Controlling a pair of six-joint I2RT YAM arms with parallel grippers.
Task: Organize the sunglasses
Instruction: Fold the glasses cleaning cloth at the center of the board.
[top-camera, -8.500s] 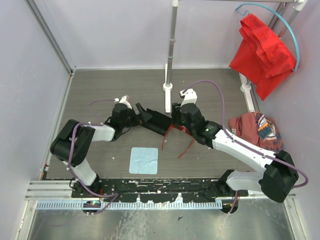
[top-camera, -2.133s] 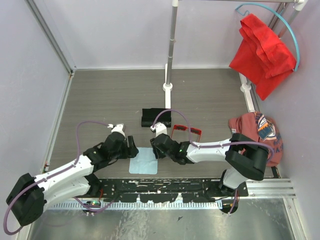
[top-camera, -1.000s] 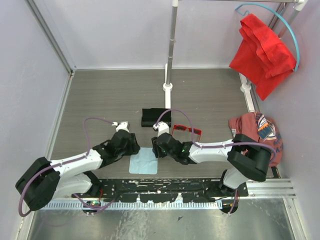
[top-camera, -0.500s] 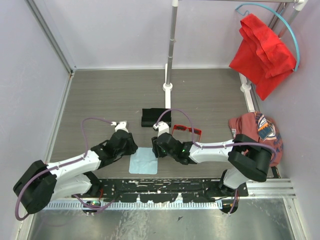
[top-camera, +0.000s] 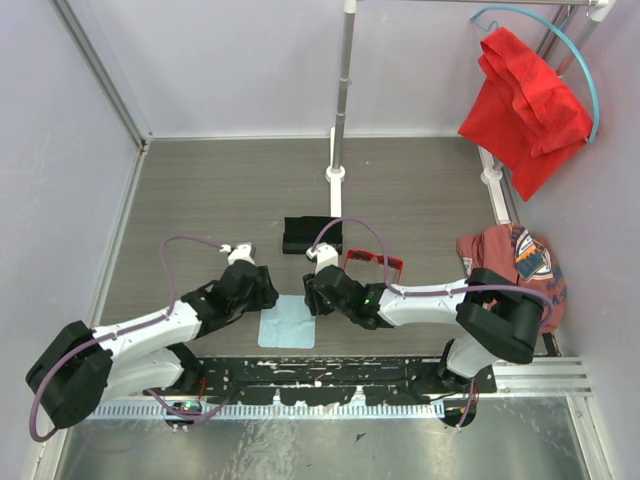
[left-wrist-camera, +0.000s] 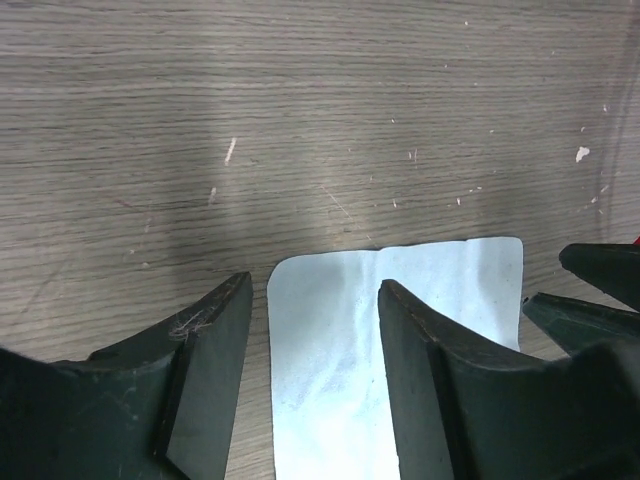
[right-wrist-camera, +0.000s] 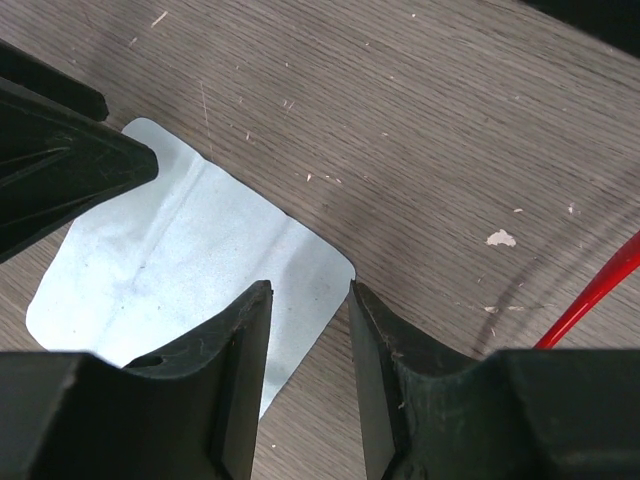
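The red sunglasses (top-camera: 372, 262) lie on the table, just right of the black case (top-camera: 310, 235), held by no gripper. One slim red arm shows at the right edge of the right wrist view (right-wrist-camera: 595, 295). The pale blue cloth (top-camera: 288, 323) lies flat near the front. My left gripper (top-camera: 266, 292) is open and empty, its jaws straddling the cloth's far left corner (left-wrist-camera: 315, 290). My right gripper (top-camera: 312, 300) is open and empty, its jaws straddling the cloth's far right corner (right-wrist-camera: 310, 292). The cloth also shows in the left wrist view (left-wrist-camera: 400, 340) and the right wrist view (right-wrist-camera: 170, 260).
A white pole on a base (top-camera: 335, 175) stands behind the case. A red garment (top-camera: 525, 95) hangs at the back right and a rust-coloured garment (top-camera: 515, 262) lies at the right edge. A black rail (top-camera: 320, 375) runs along the near edge.
Both arms have left the case and come down to the cloth's far edge. The sunglasses now lie right of the case. In the last half second almost nothing has moved.
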